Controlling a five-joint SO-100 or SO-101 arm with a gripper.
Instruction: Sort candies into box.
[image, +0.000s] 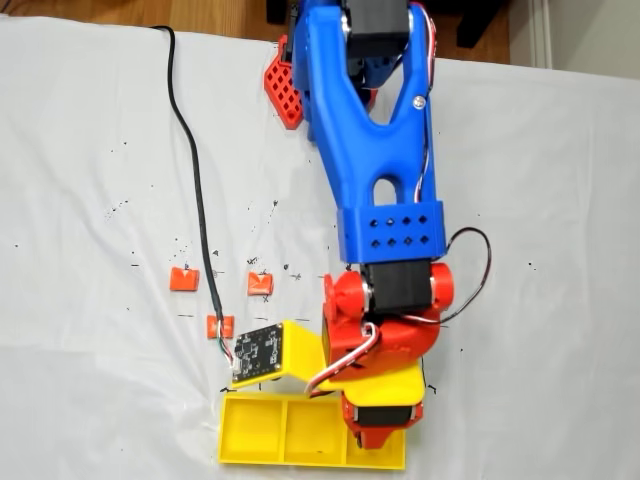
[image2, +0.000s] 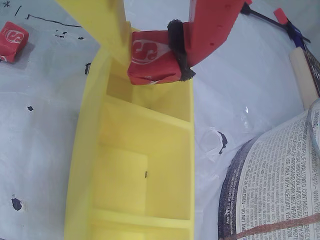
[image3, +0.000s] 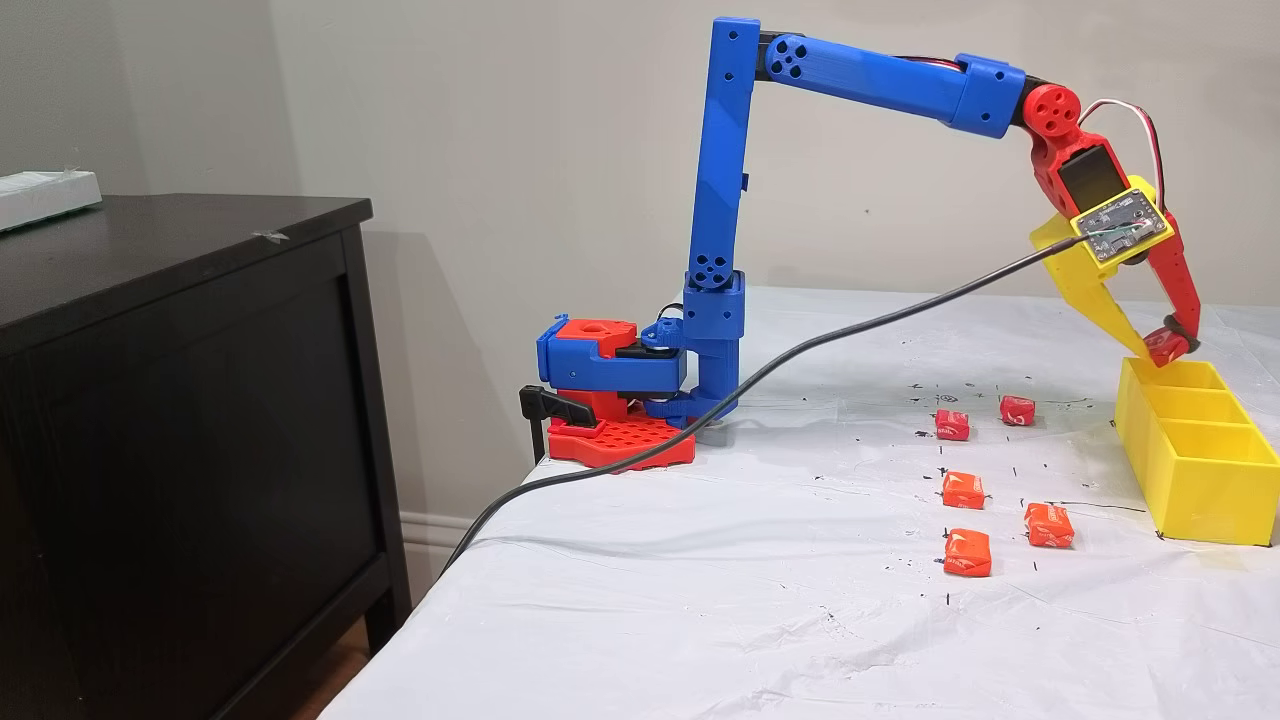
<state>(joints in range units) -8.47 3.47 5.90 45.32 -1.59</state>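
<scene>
Gripper (image2: 152, 52) clenches a red candy (image2: 152, 62) just above the yellow box (image2: 82, 165) — over its end compartment — five candies (image3: 965, 490) on the table.

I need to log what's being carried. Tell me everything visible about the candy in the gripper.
The candy is a small square sweet in a crinkled red wrapper with white lettering. The gripper pinches it between a yellow finger and a red, black-padded finger, holding it in the air just above the end compartment of the yellow box.
</scene>
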